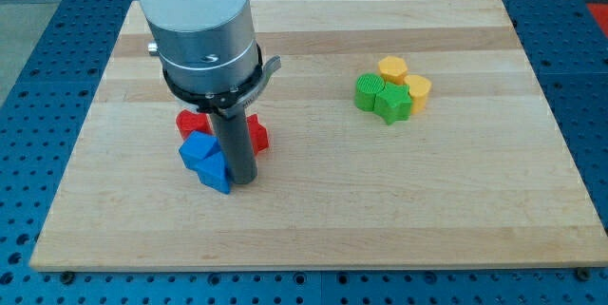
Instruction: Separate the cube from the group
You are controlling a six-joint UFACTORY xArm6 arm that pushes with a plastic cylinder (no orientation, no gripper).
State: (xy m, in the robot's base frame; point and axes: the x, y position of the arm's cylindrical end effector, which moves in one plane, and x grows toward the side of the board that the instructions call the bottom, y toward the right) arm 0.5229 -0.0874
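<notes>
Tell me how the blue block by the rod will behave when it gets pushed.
The blue block looks rigid and squat, so it should slide, not tip. My tip sits on its right side, off-centre, so it may rotate. Red blocks behind could jam it.

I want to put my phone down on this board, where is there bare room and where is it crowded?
Bare wood: the wide band along the board at the view's bottom, and the stretch between the two clusters. Crowded: the view's left, where my tip touches the blue blocks beside red blocks; and the view's upper right, green blocks against yellow blocks.
</notes>
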